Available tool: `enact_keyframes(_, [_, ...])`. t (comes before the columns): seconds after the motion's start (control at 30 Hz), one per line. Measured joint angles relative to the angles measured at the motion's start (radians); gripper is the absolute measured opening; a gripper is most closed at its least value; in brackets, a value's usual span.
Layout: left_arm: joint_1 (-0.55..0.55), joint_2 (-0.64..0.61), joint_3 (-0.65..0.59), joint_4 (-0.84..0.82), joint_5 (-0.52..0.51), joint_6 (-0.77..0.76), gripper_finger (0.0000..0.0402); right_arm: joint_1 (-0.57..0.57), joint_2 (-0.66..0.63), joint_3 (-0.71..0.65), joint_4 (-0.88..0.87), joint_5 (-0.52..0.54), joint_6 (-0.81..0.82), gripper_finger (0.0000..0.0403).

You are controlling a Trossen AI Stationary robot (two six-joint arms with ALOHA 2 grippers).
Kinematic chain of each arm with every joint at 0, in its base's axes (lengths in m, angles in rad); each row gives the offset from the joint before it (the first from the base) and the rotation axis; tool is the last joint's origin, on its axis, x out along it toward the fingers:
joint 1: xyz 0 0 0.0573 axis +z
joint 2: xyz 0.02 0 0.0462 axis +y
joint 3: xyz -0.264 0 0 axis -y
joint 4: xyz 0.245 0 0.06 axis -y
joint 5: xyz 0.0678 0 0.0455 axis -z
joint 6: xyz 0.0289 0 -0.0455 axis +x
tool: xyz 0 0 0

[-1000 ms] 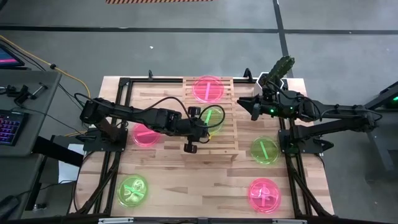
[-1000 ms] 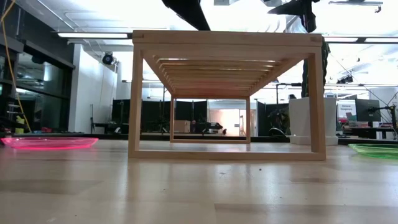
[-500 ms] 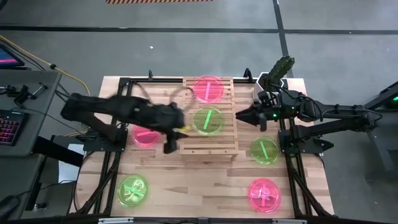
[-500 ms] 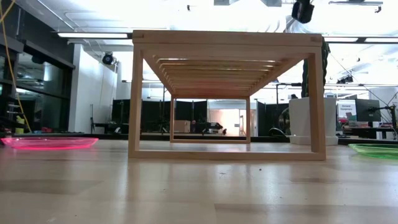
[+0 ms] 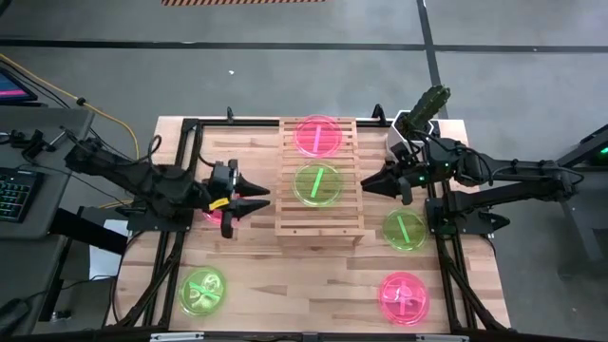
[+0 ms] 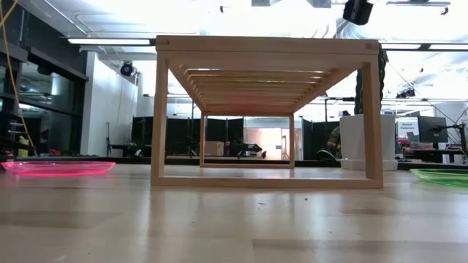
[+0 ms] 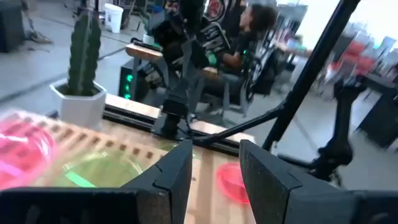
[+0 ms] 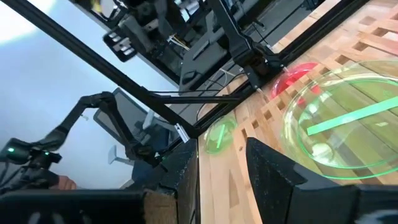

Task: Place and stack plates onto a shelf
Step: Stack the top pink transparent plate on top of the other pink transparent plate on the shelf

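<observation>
Having been drawn back off the shelf [image 5: 319,228] with fingers spread and empty, the left gripper [image 5: 249,201] has left a green plate [image 5: 317,183] there beside the pink plate [image 5: 318,135], so two are placed and four remain, while the right gripper [image 5: 366,182], parted and empty, is held by the shelf's edge.

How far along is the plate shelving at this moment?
Two done: a translucent pink round plate and a translucent green round plate lie side by side on the light-wood slatted shelf, unstacked. Nothing in hand: the left pincer and right pincer are open, flanking it. Four plates remain on the table.
</observation>
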Motion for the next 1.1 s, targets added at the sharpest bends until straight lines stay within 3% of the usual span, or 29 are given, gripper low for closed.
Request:
enact_keyframes(0.23, [0.001, -0.022, -0.151, 0.196, -0.008, -0.08, 0.0122, 0.0, 0.0, 0.0, -0.005, 0.0, 0.0, 0.0122])
enact_keyframes(1.1, [0.009, -0.014, -0.152, 0.245, -0.017, -0.077, 0.0122, 0.0, 0.0, 0.0, -0.005, 0.002, -0.021, 0.0122])
